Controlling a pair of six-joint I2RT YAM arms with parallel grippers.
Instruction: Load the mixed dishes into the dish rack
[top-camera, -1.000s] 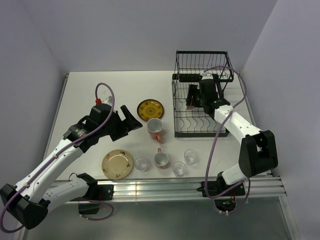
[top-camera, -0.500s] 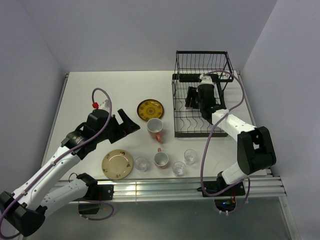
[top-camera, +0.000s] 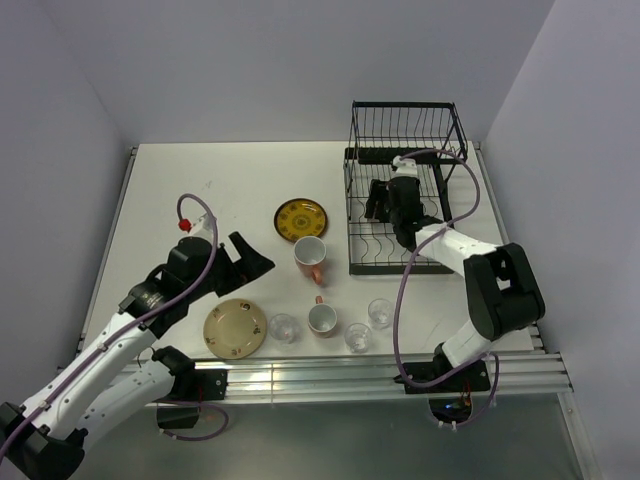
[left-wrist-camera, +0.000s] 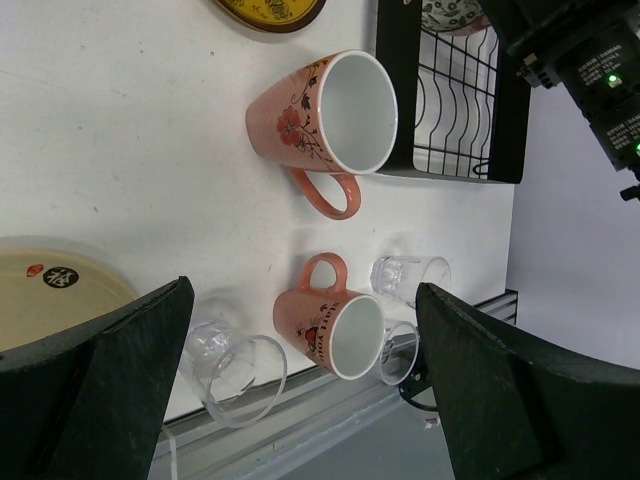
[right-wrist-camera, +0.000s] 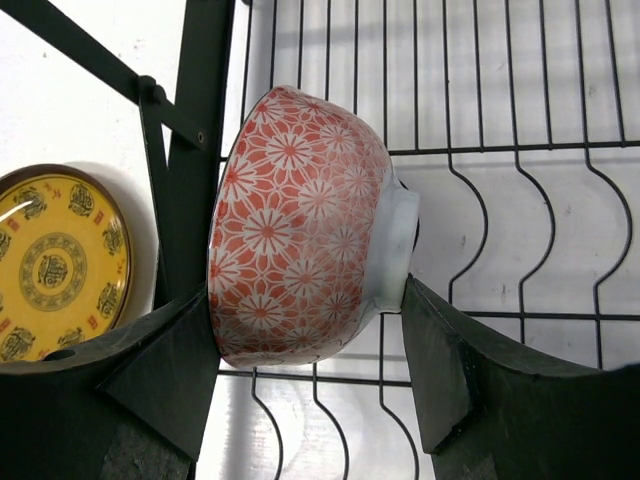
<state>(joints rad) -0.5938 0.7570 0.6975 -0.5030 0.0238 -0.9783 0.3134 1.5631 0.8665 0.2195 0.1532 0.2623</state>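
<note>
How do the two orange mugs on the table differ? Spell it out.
The large orange floral mug beside the black wire rack outsizes the small orange mug set among clear glasses. The large mug's handle points to the near edge, the small mug's to the far. Both stand upright, empty, white inside.

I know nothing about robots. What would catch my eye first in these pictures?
First the red flower-patterned bowl: it is tipped on its side, pinched in the right gripper over the wavy base wires of the black dish rack. Next the left gripper, wide open and holding nothing, beside an orange mug, with a yellow plate just beyond.
</note>
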